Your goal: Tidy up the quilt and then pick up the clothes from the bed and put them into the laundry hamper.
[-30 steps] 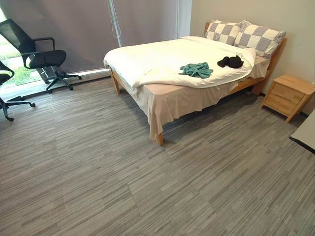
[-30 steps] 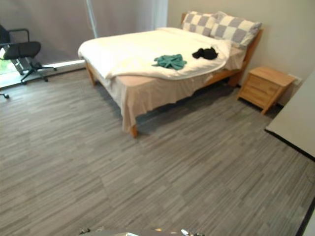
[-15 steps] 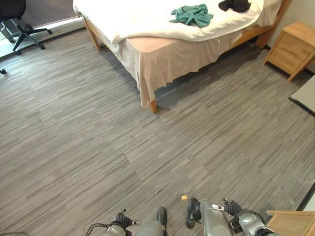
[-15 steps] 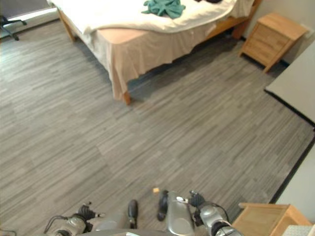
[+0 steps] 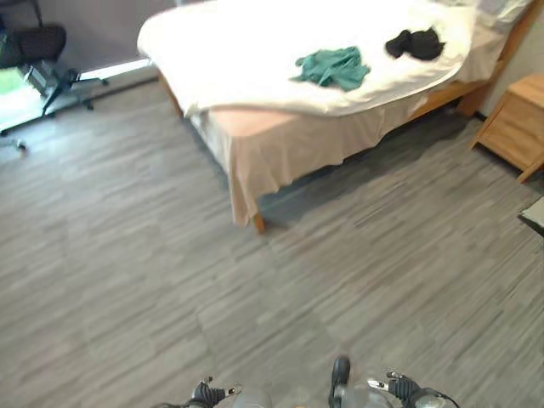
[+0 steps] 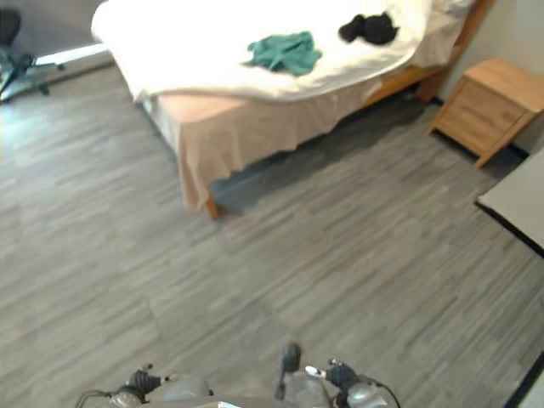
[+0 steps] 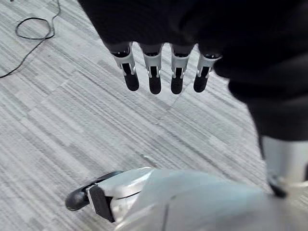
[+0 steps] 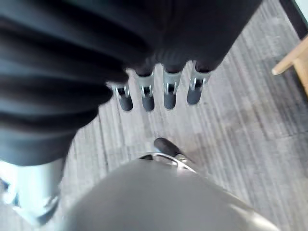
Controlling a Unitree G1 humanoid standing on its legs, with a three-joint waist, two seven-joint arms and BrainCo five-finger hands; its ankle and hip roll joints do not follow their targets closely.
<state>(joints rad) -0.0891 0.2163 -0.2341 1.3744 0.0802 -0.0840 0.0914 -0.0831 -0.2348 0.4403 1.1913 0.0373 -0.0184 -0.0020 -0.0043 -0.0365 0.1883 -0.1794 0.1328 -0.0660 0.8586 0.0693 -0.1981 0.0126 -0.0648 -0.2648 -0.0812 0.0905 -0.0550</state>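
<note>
Approach step: my left hand [image 7: 163, 72] and right hand [image 8: 159, 94] relaxed, empty. Quilt [image 5: 255, 59] untidied; next, close on bed [image 5: 289, 149].

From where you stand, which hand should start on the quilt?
Neither yet. The left hand and right hand hang open over the floor, far from the quilt. Its rumpled corner lies slightly left, marginally favouring left.

Bed [image 5: 340, 110] and grey floor [image 6: 357, 255] seen from above by both head eyes — shared scene, wrist views aimed down at floor, very close — past fingers [image 7: 154, 77].
</note>
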